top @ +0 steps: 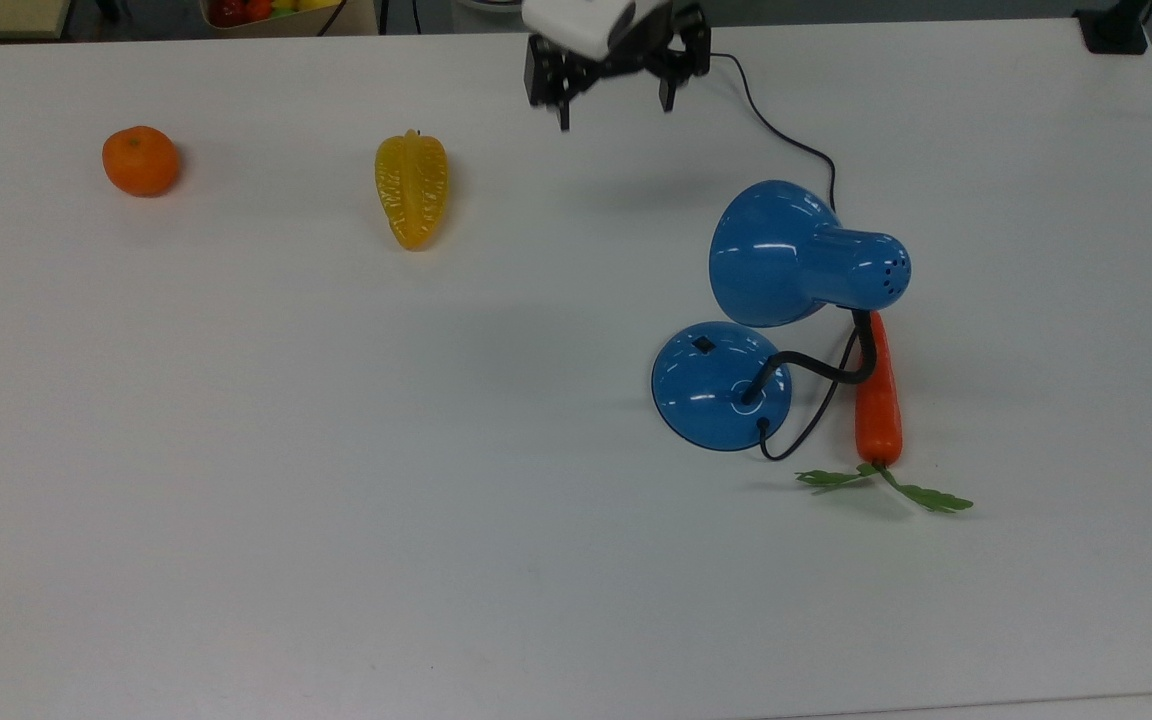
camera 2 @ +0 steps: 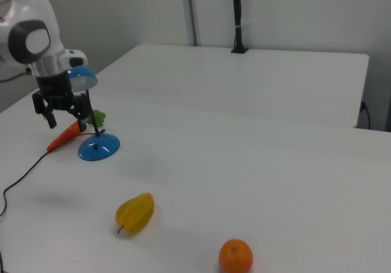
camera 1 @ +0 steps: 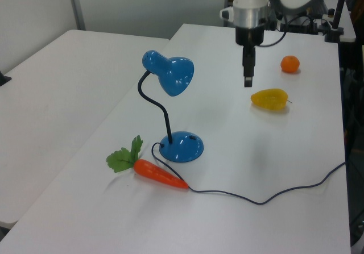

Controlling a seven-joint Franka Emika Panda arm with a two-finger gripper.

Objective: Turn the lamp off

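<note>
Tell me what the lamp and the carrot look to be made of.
The lamp: probably painted metal or hard plastic, glossy blue, with bright highlights on its shade and base; its bendy neck is matt black. The carrot: likely plastic, smooth uniform orange with a slight sheen, and flat green leaves that look artificial.

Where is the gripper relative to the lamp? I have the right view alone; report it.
Observer: In the top view the gripper hangs open near the upper edge of the table, well apart from the lamp.
Operator: Locate the switch.
Observer: In the top view the black switch sits on the upper-left part of the base, uncovered, with nothing touching it.
</note>
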